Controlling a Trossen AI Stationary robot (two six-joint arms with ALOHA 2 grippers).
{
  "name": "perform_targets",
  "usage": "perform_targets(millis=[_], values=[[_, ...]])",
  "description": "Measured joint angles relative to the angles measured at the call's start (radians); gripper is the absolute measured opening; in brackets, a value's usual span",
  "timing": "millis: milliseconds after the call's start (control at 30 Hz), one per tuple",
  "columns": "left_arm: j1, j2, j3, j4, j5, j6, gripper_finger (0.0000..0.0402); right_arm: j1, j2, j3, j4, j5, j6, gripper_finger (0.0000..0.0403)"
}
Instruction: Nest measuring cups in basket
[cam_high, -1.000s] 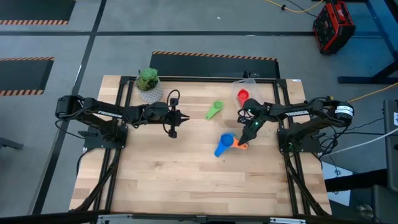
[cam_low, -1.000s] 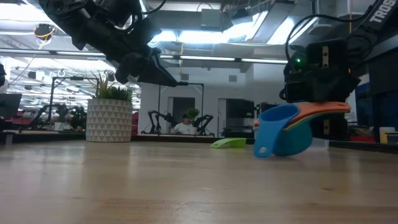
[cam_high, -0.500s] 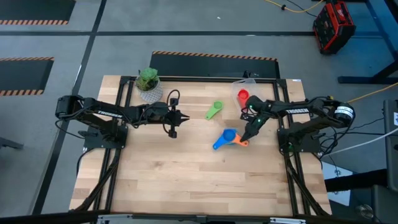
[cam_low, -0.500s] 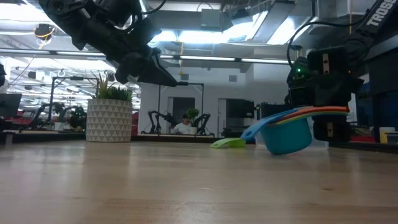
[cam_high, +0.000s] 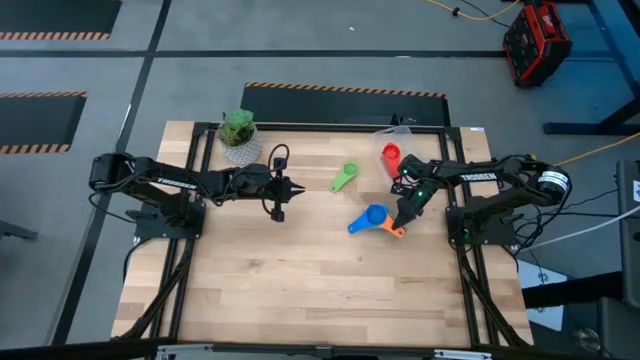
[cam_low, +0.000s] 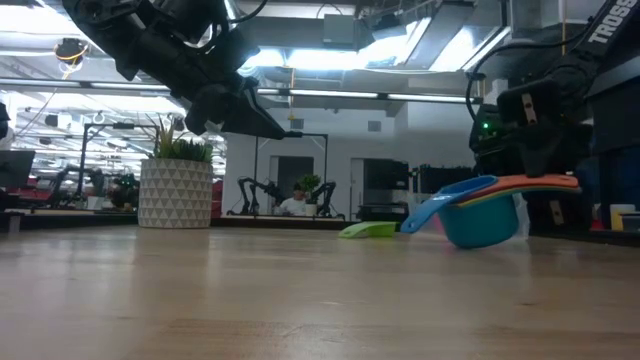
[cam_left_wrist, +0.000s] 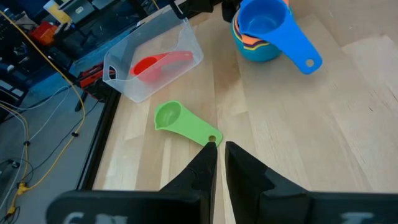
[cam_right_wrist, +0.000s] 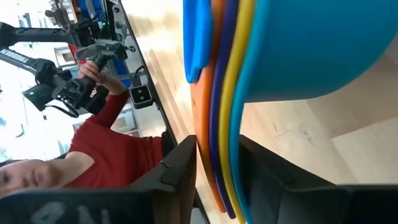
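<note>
the left arm reaches in from the left side of the table toward the middle. its left gripper (cam_high: 279, 213) hangs above the wood with its two fingers (cam_left_wrist: 205, 171) pressed almost together. the right arm bends in from the right side. the right gripper (cam_high: 402, 222) tilts slightly down, low over the table, and its fingers (cam_right_wrist: 180, 168) pinch the handles of a stack of cups (cam_high: 377, 219).

Wood table (cam_high: 280, 280), green cup (cam_high: 345, 177), clear basket (cam_high: 395, 140), potted plant (cam_high: 240, 135)

1 cup (cam_high: 390, 155) in basket (cam_high: 398, 135); plant (cam_high: 239, 128) far left
</note>
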Motion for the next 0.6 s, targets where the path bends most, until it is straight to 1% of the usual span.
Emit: perform_targets(millis=[100,233,600], values=[[0.000,0.000,0.000,0.000,0.000,-0.001,0.0027,0.000,0.000,0.000,0.000,-0.001,-0.002,0.0114],[-0.005,0.000,0.000,-0.003,0.000,-0.023,0.0027,0.000,0.000,0.000,0.001,0.029,-0.004,0.0114],[-0.005,0.000,0.000,-0.004,0.000,-0.023,0.0027,0.000,0.000,0.000,0.004,0.031,-0.001,0.0114]])
